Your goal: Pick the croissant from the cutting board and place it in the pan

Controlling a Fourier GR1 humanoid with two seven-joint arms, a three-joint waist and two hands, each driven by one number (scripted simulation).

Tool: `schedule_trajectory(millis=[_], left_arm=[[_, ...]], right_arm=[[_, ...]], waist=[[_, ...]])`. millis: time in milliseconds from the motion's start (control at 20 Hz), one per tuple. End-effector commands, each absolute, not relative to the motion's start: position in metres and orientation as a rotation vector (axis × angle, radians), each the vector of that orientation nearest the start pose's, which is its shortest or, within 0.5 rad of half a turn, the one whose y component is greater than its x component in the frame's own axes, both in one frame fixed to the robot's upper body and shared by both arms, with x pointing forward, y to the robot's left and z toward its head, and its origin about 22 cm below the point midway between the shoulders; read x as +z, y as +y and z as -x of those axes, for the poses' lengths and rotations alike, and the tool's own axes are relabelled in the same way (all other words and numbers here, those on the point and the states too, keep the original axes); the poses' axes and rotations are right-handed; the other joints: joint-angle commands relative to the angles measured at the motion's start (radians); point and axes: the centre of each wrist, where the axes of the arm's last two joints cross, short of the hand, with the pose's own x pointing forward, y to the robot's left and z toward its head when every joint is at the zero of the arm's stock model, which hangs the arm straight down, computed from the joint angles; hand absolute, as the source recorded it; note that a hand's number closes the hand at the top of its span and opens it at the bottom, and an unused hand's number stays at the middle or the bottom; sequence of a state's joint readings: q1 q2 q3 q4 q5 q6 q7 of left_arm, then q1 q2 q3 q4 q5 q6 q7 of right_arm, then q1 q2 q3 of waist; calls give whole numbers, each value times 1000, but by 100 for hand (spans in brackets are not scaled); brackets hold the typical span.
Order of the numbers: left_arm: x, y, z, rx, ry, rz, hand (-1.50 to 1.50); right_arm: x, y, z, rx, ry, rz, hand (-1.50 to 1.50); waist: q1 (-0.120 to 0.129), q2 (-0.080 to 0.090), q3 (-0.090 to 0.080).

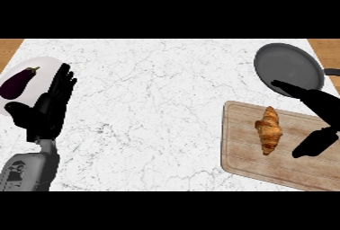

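Note:
A golden-brown croissant point(268, 129) lies lengthwise on the wooden cutting board point(246, 157) at the right of the counter. Beyond the board sits a dark grey pan point(287, 63), its handle pointing right. My right hand point(323, 112) hovers over the board's right side, just right of the croissant, open, with fingers stretched toward the pan's near rim and thumb hanging lower down. It does not touch the croissant. My left hand point(50, 108) rests open at the far left, fingers up.
A white plate point(40, 67) with a dark purple eggplant point(19, 81) sits at the left edge, partly behind my left hand. White marble counter stretches between the plate and the board. Wooden strips show at the top corners.

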State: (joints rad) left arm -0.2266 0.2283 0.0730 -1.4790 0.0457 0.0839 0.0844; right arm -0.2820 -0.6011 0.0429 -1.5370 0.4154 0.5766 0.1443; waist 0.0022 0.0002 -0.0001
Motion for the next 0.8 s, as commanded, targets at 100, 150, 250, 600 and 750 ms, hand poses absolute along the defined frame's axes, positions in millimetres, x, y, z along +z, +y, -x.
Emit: schedule_trajectory(millis=[100,150,250,600,750], left_arm=[[52,272,-285,-41,-1609,-202,0],[52,262,-283,-46,-1619,-202,0],[56,264,-309,-40,-1617,-199,0],[45,265,-301,-43,-1615,-209,0],[47,277,-303,-69,-1611,-208,0]], right_arm=[[126,-306,-312,1292,-1075,593,-150],[103,-326,-303,1294,-1066,602,-150],[108,-301,-301,1319,-1061,597,-150],[107,-307,-311,1334,-997,571,-150],[86,-296,-323,1316,-1021,573,-150]], waist=[[5,-1,0],[2,-1,0],[-4,0,0],[-2,0,0],[0,0,0]])
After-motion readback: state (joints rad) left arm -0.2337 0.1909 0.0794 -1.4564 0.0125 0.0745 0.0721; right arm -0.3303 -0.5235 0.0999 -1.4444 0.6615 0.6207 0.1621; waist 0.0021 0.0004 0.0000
